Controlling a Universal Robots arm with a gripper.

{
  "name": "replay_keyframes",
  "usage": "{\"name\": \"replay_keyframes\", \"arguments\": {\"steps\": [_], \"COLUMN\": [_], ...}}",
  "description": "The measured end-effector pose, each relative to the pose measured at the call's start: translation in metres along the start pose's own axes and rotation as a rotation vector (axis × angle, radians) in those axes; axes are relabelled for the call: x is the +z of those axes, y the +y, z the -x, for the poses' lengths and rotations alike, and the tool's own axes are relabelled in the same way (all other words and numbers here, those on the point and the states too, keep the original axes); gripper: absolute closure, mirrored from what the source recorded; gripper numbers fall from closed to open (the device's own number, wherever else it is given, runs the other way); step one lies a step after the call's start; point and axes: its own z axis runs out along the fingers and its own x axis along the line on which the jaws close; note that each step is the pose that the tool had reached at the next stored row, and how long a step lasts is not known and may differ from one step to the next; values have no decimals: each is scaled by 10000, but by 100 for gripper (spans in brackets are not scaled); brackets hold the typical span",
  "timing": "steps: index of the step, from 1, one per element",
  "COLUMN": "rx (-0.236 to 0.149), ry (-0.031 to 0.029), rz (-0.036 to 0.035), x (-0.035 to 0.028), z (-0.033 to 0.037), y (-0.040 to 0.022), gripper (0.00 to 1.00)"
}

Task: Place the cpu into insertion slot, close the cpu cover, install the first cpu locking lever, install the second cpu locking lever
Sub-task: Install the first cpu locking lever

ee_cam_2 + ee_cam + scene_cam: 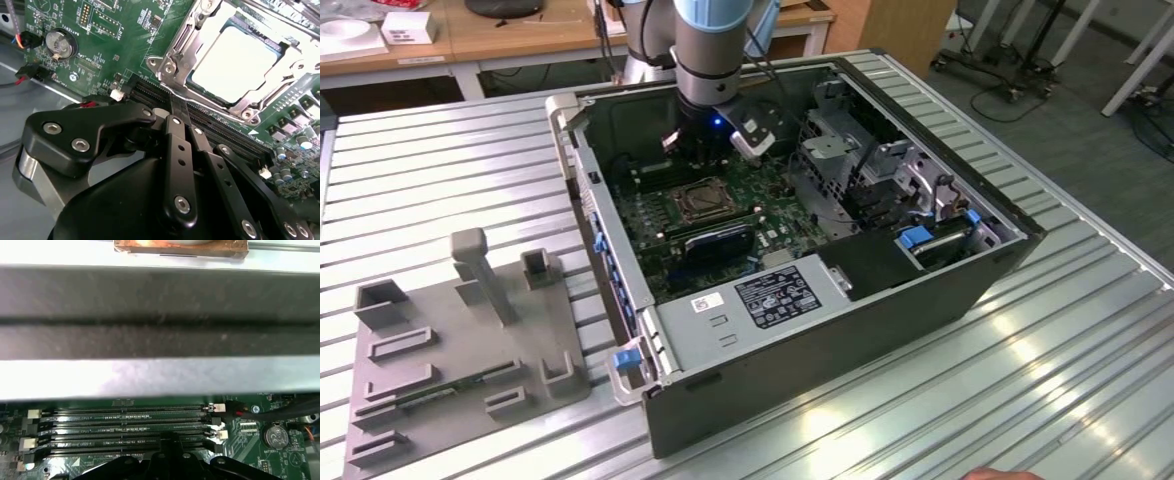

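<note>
Black linkage arms of the end effector [179,112] fill the lower half of the second wrist view; its two fingers [176,131] are pressed together with no gap, nothing held between them, and their tips reach the long black memory slots [210,127] on the green motherboard [115,45]. At the upper right of the same frame sits the insertion slot [187,87], with the cpu [235,62] lying flat inside it, its pale metal face turned up and brightly lit. Over the chip's edges lies the cpu cover [182,37], a silvery frame whose cut-out middle leaves the chip's face exposed. Whether the locking levers are latched cannot be told. A round coin battery [60,44] occupies the upper left of that frame, near red and black wires [25,75].

In the first wrist view, the end effector [170,452] appears at the bottom centre, its tips over the parallel memory slots [125,427]; a grey metal wall [160,315] of the case crosses the upper half.

In the exterior view, the arm [714,50] descends from the top centre into the open computer case [854,320], with the end effector [700,150] just above the insertion slot [700,200] near the frame's middle. A grey power supply box [747,300] sits in the case's lower portion. The case rests on a ribbed metal desk [1067,350]. At lower left lies a grey parts holder [467,340] with upright posts.
</note>
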Motion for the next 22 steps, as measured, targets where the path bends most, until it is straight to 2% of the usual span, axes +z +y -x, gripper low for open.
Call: {"name": "replay_keyframes", "arguments": {"steps": [3,10,17,22], "rx": [0,0,0,0], "ry": [0,2,0,1], "rz": [-1,-4,-2,-2], "x": [-24,-34,-181,-310], "z": [2,3,15,27], "y": [6,7,42,71], "gripper": [89,89,89,89]}}
